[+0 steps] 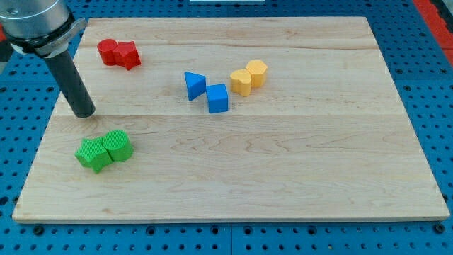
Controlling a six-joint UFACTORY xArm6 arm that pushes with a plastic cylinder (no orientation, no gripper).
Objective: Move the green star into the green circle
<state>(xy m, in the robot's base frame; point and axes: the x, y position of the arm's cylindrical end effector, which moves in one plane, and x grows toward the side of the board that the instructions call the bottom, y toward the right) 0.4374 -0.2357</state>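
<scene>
The green star (92, 153) lies near the view's lower left of the wooden board (283, 177). The green circle (117, 145), a short cylinder, sits right beside it on its right, touching it. My tip (84, 112) stands on the board above and slightly left of the green pair, with a small gap between the tip and the star.
Two red blocks (119, 53) touch each other at the view's top left. A blue triangle (194, 85) and a blue cube (217, 98) sit near the middle top. Two yellow blocks (249, 77) touch to their right.
</scene>
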